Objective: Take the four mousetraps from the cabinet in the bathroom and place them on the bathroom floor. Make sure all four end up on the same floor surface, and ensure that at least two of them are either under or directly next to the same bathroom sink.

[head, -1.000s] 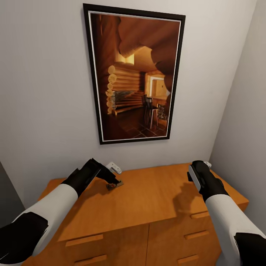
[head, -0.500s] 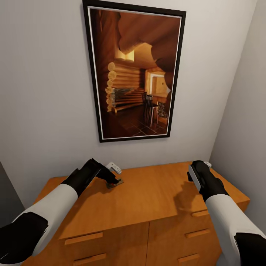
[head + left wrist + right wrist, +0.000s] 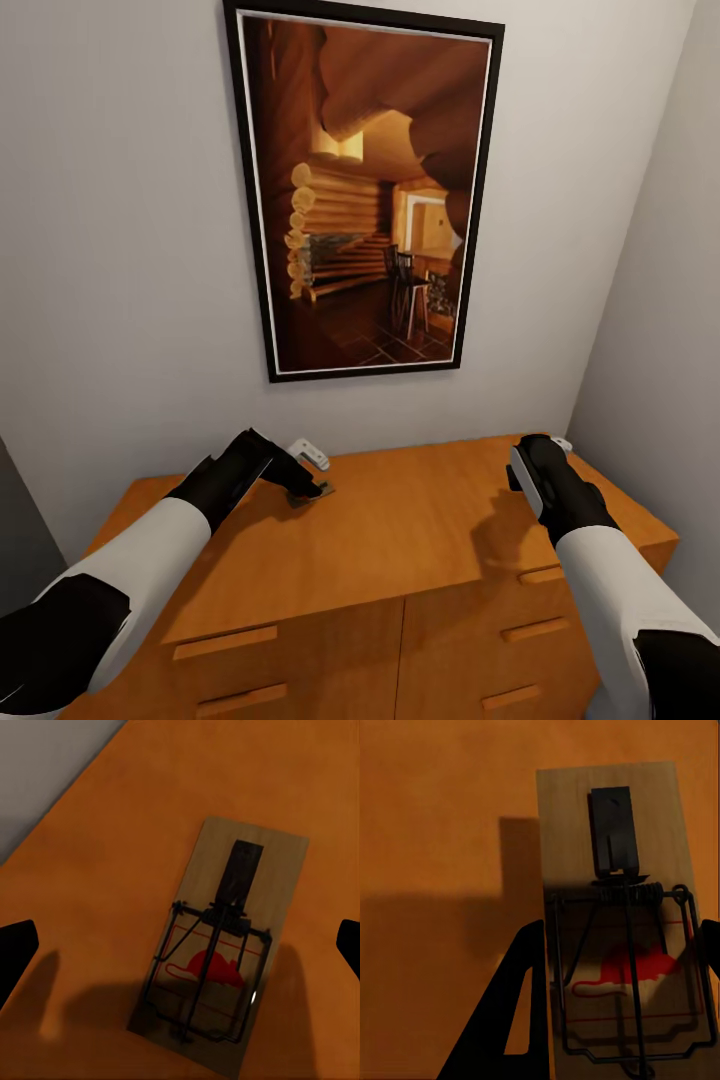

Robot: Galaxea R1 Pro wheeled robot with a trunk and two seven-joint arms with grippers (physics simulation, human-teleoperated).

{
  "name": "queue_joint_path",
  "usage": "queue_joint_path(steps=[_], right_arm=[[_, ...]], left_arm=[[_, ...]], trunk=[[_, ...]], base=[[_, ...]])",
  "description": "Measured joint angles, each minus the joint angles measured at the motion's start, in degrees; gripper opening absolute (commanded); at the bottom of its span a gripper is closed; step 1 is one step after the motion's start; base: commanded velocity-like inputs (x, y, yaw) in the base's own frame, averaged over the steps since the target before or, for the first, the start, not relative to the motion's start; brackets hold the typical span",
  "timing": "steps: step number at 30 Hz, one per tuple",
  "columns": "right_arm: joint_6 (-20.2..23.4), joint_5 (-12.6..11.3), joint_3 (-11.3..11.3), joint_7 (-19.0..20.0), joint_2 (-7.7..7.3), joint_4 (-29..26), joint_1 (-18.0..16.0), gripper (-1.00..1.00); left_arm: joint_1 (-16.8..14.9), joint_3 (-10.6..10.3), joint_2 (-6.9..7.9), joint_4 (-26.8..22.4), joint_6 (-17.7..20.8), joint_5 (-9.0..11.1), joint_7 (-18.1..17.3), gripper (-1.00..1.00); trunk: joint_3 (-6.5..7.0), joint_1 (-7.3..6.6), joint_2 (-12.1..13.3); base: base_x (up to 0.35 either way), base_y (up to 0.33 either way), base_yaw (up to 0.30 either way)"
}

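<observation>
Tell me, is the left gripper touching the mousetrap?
Apart. The left wrist view shows bare cabinet top between each fingertip and the mousetrap.

Light soft, even, from above; grey wall [image 3: 130,250] evenly lit, no glare. Cabinet [image 3: 400,540] top carries soft arm shadows, darkest under the right end effector [image 3: 535,478]. Wrist views dimmer: broad blurred shadows lie across each mousetrap [image 3: 225,952] [image 3: 622,922]. Renders slightly soft; straight edges lean toward the head view's corners.
</observation>
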Motion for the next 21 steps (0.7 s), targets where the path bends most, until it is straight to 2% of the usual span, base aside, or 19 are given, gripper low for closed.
queue_joint_path(steps=[9, 17, 21], right_arm=[[-0.2, 2.4, 0.0, -0.2, 0.19, 0.1, 0.0, -1.00], [-0.2, 2.8, 0.0, -0.2, 0.34, 0.1, 0.0, -1.00], [-0.2, 2.9, 0.0, -0.3, 0.35, 0.1, 0.0, -1.00]], left_arm=[[0.0, 0.0, -0.13, 0.1, -0.1, 0.0, 0.2, 1.00], [0.0, 0.0, -0.15, 0.0, -0.4, 0.0, 0.2, 1.00], [0.0, 0.0, -0.10, 0.1, -2.2, 0.0, -0.1, 1.00]], trunk=[[0.00, 0.00, 0.0], [0.00, 0.00, 0.0], [0.00, 0.00, 0.0]], base=[[0.000, 0.000, 0.000], [0.000, 0.000, 0.000], [0.000, 0.000, 0.000]])
